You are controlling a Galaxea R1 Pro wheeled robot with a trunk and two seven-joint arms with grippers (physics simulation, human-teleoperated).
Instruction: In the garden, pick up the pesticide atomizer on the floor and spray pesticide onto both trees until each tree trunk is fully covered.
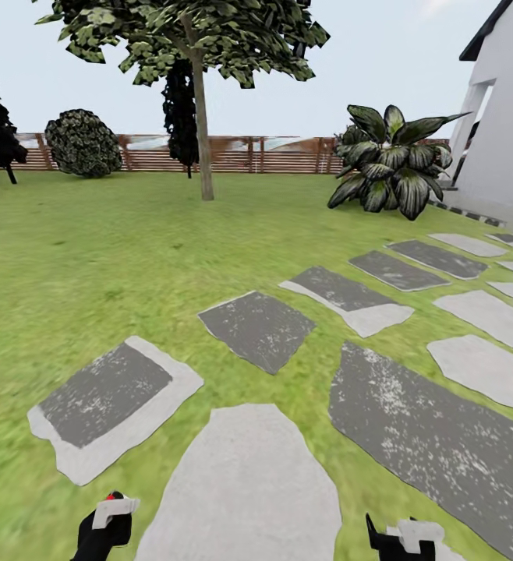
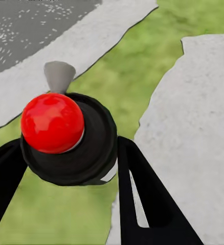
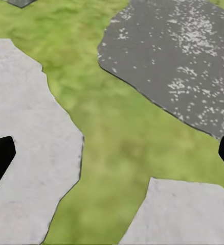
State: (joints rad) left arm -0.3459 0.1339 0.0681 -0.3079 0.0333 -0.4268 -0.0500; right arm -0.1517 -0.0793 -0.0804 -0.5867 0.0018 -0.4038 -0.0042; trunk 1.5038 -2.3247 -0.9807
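The pesticide atomizer (image 2: pixel 66 148) has a black body, a red round cap and a grey nozzle. My left gripper (image 2: pixel 71 168) is shut on it, a black finger on each side. In the head view that gripper (image 1: pixel 108 523) sits at the bottom left with the atomizer's red top (image 1: pixel 114 495) just showing. My right gripper (image 1: pixel 401 538) hangs at the bottom right, open, with grass and paving between its fingers (image 3: pixel 0 153). One tree (image 1: pixel 186 31) stands far ahead on the lawn, its pale trunk (image 1: pixel 203 132) bare and slightly leaning. The other tree is out of view.
Grey stepping stones (image 1: pixel 256 327) cross the grass (image 1: pixel 69 249) in front of me. A big-leafed plant (image 1: pixel 389 160) and a white house wall (image 1: pixel 506 125) stand at the right. A slatted wooden fence (image 1: pixel 272 154), a round bush (image 1: pixel 83 142) and dark conifers (image 1: pixel 180 117) line the back.
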